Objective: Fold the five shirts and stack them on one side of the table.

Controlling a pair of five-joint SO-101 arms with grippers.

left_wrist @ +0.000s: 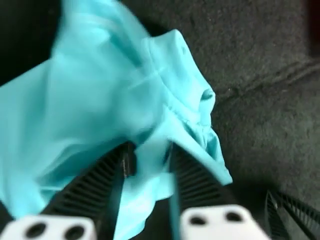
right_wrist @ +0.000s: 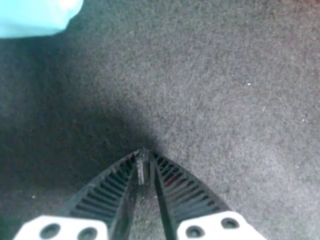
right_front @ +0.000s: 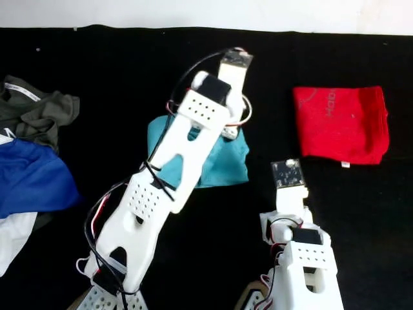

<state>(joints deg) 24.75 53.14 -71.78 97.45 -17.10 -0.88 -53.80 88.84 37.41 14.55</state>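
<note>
My left gripper point(left_wrist: 149, 159) is partly open over a fold of the turquoise shirt point(left_wrist: 100, 90). Its two ribbed fingers point(left_wrist: 107, 182) stand a narrow gap apart with the cloth loose beneath them. The rest of the shirt spreads away from the tips in loose wrinkles onto the black table point(left_wrist: 270, 100).

My right gripper point(right_wrist: 144, 161) is clenched on nothing, tips pressed together, over bare table near the turquoise shirt. A corner of that shirt sits at the edge of my right wrist view.

The high view gives what my wrist views lack. My left arm stretches across the turquoise shirt, which lies bunched near the middle of the table, and my right arm stands just off its right side. Well to the right of the turquoise shirt lies a red shirt point(right_front: 341, 123), folded into a flat rectangle. Well to its left sits a loose heap: an olive shirt point(right_front: 39, 110) farthest back, a blue shirt point(right_front: 29, 177) in front of it, and a white shirt point(right_front: 13, 239) nearest me.
</note>
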